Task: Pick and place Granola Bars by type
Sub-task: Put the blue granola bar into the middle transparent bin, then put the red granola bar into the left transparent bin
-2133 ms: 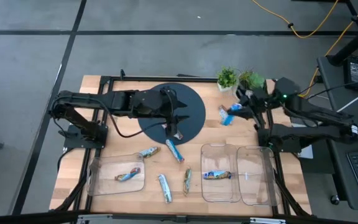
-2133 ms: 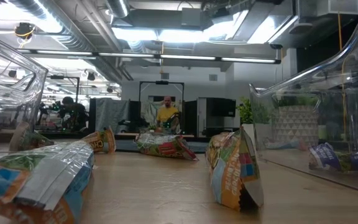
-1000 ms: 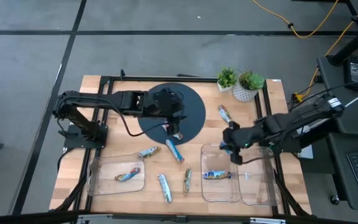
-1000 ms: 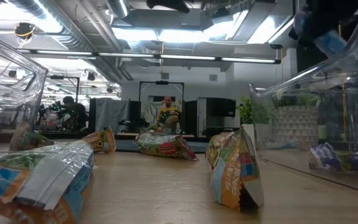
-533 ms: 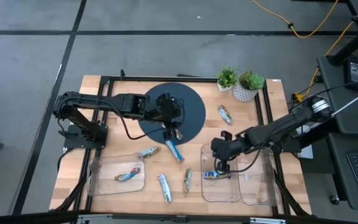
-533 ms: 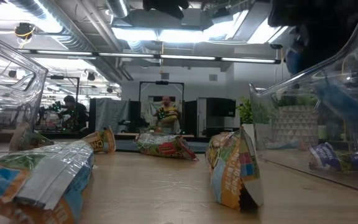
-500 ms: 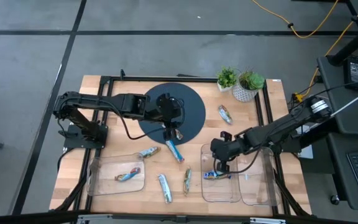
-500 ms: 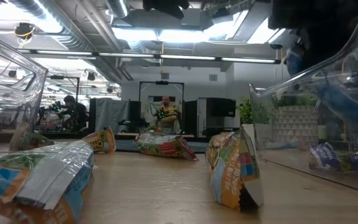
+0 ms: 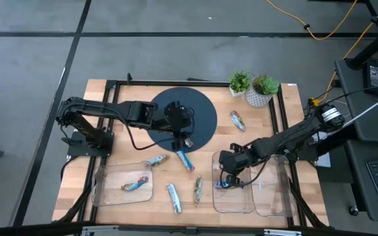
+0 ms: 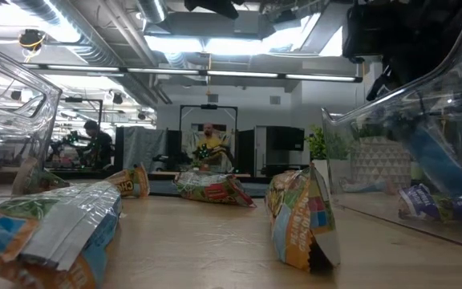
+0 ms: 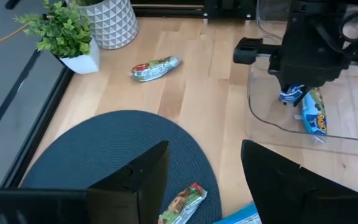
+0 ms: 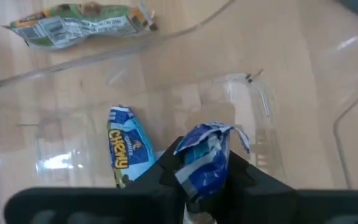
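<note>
Right hand [image 12: 201, 180] low inside clear tray [image 9: 241, 203], pinching blue bar [image 12: 205, 152] beside matching blue bar [image 12: 124, 146]. Step: placing by type. Next: spread fingers, lift clear. Left hand [image 9: 182, 139] spread above bar on dark mat [image 9: 202, 108].

Light wooden table [image 9: 130, 200] carrying round dark blue mat [image 9: 202, 108], two potted plants [image 9: 240, 82] sitting at far edge, three clear plastic trays [image 9: 107, 194] lying along near edge, loose granola bars [image 9: 174, 197] lying between trays, one bar [image 9: 237, 120] resting near plants.
</note>
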Controlling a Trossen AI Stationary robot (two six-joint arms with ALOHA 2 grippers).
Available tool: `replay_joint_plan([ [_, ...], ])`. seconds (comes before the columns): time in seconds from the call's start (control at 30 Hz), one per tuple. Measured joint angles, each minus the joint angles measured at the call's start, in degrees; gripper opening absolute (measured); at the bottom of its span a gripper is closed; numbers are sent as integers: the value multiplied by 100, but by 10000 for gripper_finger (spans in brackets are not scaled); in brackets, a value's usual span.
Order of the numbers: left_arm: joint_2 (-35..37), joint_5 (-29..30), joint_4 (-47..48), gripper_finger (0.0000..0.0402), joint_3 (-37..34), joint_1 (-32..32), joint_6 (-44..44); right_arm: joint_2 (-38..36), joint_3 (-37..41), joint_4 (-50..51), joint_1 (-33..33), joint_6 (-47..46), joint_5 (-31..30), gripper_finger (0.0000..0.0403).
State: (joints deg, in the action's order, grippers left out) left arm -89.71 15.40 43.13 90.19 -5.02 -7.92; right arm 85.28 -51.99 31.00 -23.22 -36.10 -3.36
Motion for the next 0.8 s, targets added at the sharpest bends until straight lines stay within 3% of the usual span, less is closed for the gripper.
replay_joint_plan([
  [0.17, 0, 2, -1, 192, 1, -60, 7, -283, 0, -34, -11, -118, 25, 88],
  [0.33, 0, -2, 0, 189, 2, -91, -24, -715, -147, -6, -17, -250, 46, 164],
  [0.5, 0, 7, 0, 191, 0, -94, 7, -944, -552, 806, -27, -547, -131, 219],
  [0.8, 0, 11, -3, 187, 0, -94, 9, -1031, -1604, 3225, 91, -465, -589, 205],
])
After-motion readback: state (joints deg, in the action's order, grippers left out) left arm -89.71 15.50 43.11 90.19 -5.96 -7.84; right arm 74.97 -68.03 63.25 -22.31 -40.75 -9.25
